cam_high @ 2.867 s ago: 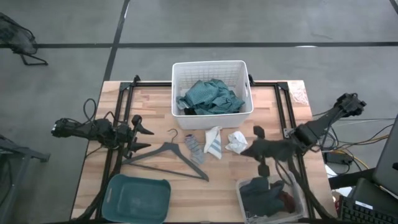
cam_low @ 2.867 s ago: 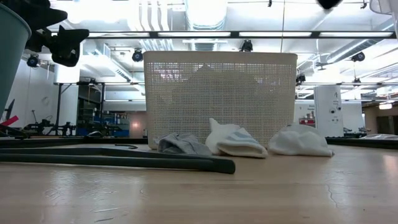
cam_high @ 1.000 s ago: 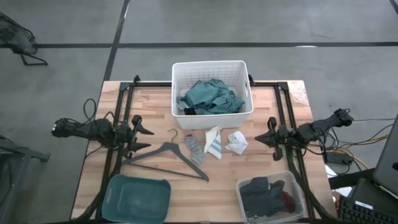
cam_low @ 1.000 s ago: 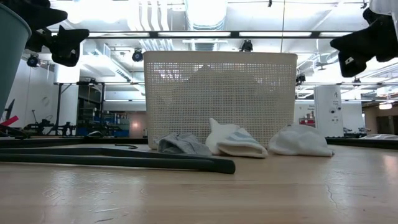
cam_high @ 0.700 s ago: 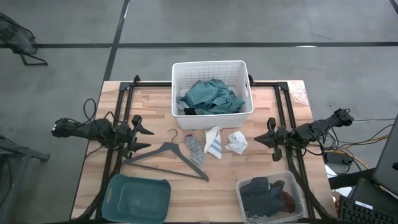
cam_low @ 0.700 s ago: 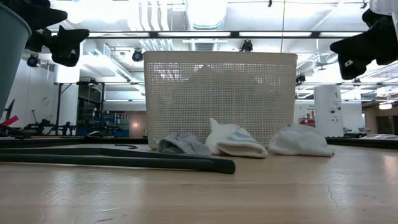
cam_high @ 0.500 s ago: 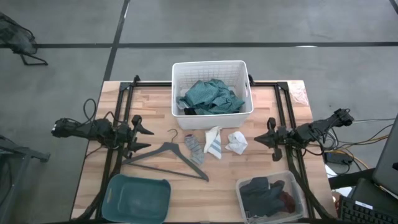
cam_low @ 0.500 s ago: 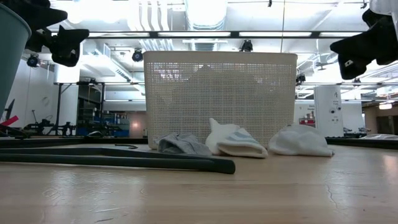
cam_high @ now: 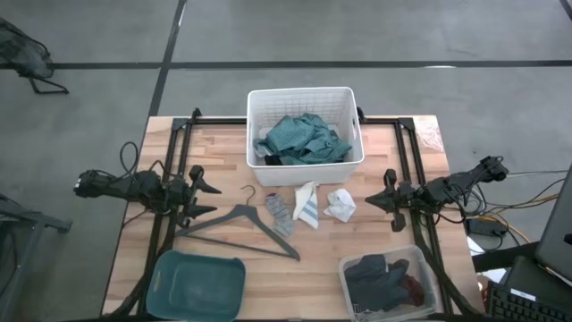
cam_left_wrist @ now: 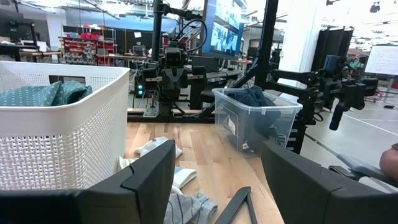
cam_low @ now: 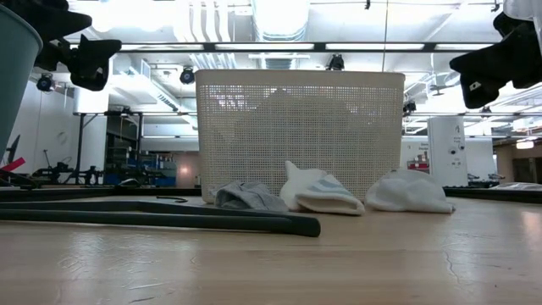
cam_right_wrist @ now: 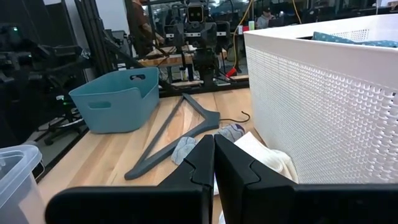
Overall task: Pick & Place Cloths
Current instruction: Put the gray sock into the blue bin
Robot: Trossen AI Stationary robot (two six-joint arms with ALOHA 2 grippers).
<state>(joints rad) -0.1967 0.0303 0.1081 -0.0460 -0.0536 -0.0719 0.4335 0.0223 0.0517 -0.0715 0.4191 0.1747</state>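
A teal-green cloth (cam_high: 302, 139) lies in the white basket (cam_high: 304, 97) at the table's far middle. Three small cloths rest flat on the wood in front of it: a grey striped one (cam_high: 280, 215), a white one with stripes (cam_high: 307, 204) and a white one (cam_high: 340, 205). Dark cloths (cam_high: 384, 279) fill the clear bin (cam_high: 429, 284) at the near right. My left gripper (cam_high: 211, 198) hovers open at the left, level, left of the hanger's hook. My right gripper (cam_high: 370, 205) hovers shut at the right, beside the white cloth, with nothing between its fingers (cam_right_wrist: 200, 163).
A dark grey hanger (cam_high: 239, 229) lies on the table left of the small cloths. A teal tub (cam_high: 198, 284) stands at the near left corner. Black frame rails (cam_high: 170, 170) run along both sides of the table. Bare wood lies between the tub and the clear bin.
Since the earliest frames my right gripper has drawn back from above the clear bin toward the table's right edge and far side. Over the last second both arms have kept still and no cloth has moved.
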